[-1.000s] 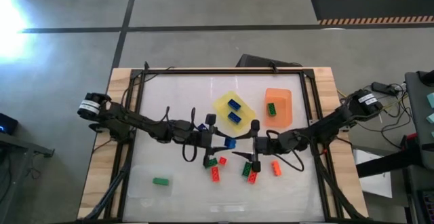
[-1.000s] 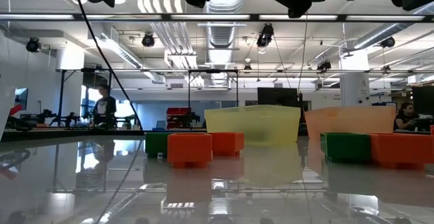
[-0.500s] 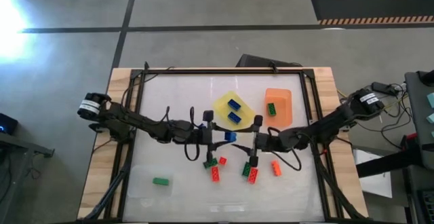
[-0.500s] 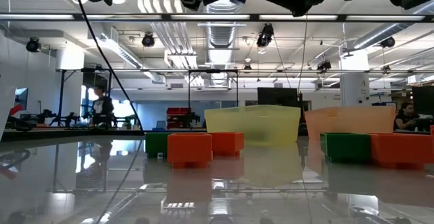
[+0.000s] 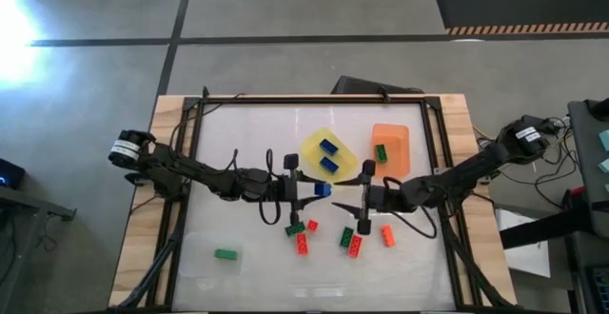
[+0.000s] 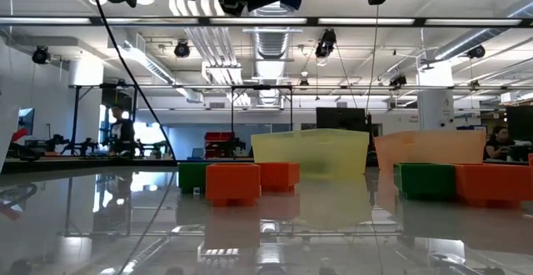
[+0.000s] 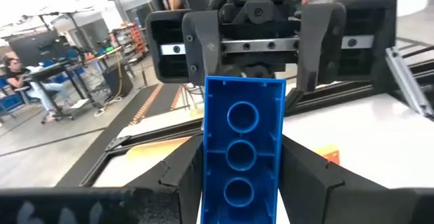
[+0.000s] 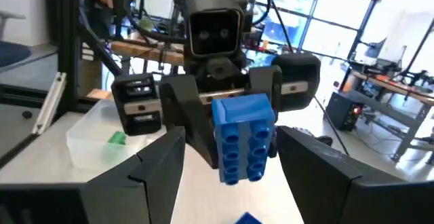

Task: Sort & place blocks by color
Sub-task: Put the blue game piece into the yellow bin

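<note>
Mid-tabletop, the left end effector [image 5: 309, 192] is clamped on a blue block [image 7: 243, 144] — facing it, the right end effector [image 5: 363, 196] hangs with fingers apart, empty.

Bright glare is seen at the high view's left edge; ceiling lamps are mirrored in the glossy table [image 6: 250, 225].

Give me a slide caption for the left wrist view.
Left gripper holds a blue block up, facing the right gripper close ahead.
</note>
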Controlling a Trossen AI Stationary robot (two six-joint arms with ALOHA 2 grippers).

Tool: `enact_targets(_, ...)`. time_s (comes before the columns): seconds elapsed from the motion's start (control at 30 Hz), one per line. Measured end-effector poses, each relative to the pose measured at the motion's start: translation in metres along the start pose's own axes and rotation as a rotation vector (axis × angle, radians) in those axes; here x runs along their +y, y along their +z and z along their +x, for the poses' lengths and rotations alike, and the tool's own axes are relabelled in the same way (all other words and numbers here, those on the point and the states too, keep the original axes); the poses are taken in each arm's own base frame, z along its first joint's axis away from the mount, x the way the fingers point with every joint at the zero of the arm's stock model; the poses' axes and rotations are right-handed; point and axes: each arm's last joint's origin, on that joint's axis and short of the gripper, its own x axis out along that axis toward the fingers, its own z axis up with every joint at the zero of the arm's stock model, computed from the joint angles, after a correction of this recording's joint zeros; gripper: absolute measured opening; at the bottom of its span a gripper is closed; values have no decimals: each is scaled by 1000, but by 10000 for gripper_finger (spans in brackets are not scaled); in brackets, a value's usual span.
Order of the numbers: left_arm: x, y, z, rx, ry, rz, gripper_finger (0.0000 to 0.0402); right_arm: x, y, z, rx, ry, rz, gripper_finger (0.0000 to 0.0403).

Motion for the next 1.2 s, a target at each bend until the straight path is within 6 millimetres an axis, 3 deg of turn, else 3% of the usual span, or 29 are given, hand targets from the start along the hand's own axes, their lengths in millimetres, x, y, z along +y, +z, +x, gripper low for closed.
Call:
enact_targets(0.27, 0, 7, 0, -87, -60, -42, 141, 3, -5, 10, -65, -8, -30, 224)
enact_targets(0.73, -3, 9, -1, -116, -117, -68, 141, 14, 3, 32, -125, -6, -102, 220)
enact_targets(0.9, -3, 9, -1, -108, -122, -66, 141, 13, 5, 32, -132, -8, -100, 189)
enact_targets(1.07, -3, 9, -1, -104, -125, -58, 141, 13, 5, 32, -132, -9, -92, 127)
enact_targets(1.2, -3, 9, -1, -103, -124, -61, 141, 13, 5, 32, -131, -8, -88, 128)
